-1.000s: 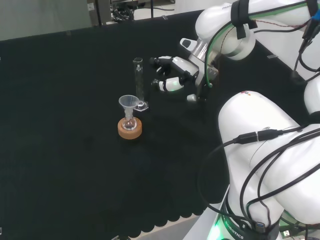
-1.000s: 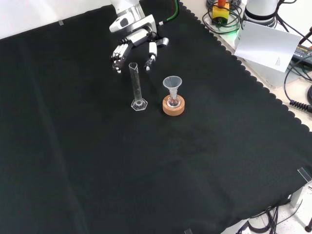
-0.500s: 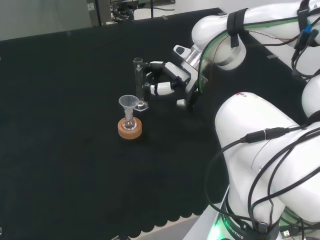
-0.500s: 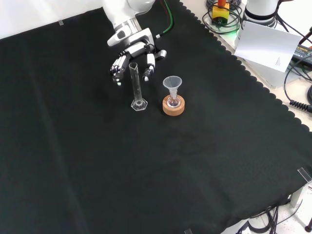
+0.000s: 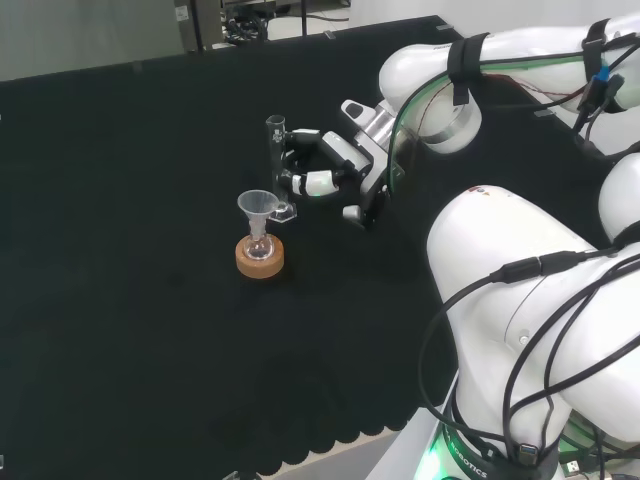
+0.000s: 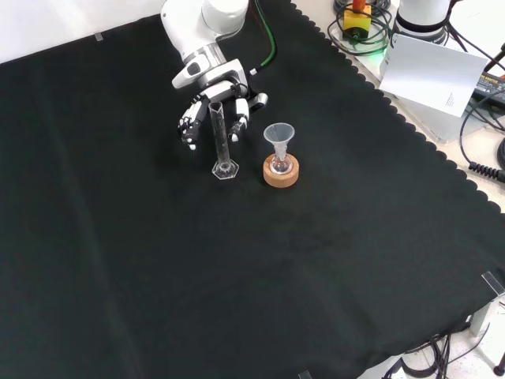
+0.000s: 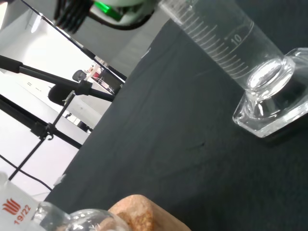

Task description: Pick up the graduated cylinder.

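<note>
Since the frame one second back, the arm (image 5: 440, 90) has been carrying the hand (image 6: 213, 106) across the black-clothed bench (image 6: 316, 276) toward the graduated cylinder (image 6: 218, 138); the hand was standing apart from the cylinder then, and its fingers are now reaching to either side of the tube's upper part. Beyond that, nothing on the cloth is showing any displacement. Taking items by size: the arm's white links are occupying the right of the head view, with green and black cables running along them. The hand is sitting just right of the cylinder in the head view and directly behind it in the front view; its fingers (image 5: 300, 181) are partly bent and flanking the tube, but whether they are touching or clasping the glass cannot be told. The cylinder is standing upright on its clear hexagonal foot (image 7: 272, 108), resting on the cloth. Just beside it, a cork ring (image 6: 281, 173) is supporting a small flask (image 5: 260, 243), and a clear funnel (image 6: 278, 137) is sitting in the flask's neck. The cork ring and cylinder foot are lying close together without touching.
</note>
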`<state>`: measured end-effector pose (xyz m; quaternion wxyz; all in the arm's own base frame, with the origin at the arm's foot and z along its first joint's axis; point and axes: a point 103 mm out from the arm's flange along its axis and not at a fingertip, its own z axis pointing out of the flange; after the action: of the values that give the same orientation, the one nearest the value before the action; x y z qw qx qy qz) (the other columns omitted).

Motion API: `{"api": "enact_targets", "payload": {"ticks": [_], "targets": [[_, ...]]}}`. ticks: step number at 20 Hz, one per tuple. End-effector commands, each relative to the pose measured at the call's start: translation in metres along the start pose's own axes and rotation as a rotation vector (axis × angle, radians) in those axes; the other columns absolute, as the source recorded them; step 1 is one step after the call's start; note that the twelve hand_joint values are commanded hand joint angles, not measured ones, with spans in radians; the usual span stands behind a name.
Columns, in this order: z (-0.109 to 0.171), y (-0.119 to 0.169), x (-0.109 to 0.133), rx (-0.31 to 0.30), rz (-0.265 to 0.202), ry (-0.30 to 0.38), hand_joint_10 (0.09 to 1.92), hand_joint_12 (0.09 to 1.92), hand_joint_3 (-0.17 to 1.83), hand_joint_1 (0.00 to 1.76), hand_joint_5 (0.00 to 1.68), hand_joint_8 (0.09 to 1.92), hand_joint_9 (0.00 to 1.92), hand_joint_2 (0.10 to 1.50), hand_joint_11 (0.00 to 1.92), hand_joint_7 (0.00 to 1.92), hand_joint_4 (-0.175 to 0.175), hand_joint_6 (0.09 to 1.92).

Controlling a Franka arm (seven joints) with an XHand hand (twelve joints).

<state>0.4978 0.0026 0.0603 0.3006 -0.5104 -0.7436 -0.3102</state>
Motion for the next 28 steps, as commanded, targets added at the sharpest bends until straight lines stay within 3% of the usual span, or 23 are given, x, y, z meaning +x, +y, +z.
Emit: {"api": "enact_targets", "payload": {"ticks": [1, 12, 20, 28], "targets": [[0.009, 0.004, 0.0, -0.016, -0.024, 0.055, 0.54, 1.27, 0.56, 0.95, 0.61, 0.63, 0.68, 0.68, 0.46, 0.45, -0.045, 0.11], [0.015, 0.011, 0.006, -0.04, -0.059, 0.103, 0.52, 1.19, 0.57, 0.98, 0.62, 0.63, 0.71, 0.66, 0.56, 0.45, -0.045, 0.15], [0.016, 0.015, 0.009, -0.06, -0.069, 0.098, 0.38, 1.03, 0.56, 1.03, 0.7, 0.63, 0.94, 0.69, 0.84, 0.6, -0.038, 0.5], [0.017, 0.015, 0.011, -0.062, -0.072, 0.112, 0.31, 0.94, 0.55, 1.08, 0.74, 0.63, 1.05, 0.71, 0.97, 0.67, -0.028, 0.57]]}}
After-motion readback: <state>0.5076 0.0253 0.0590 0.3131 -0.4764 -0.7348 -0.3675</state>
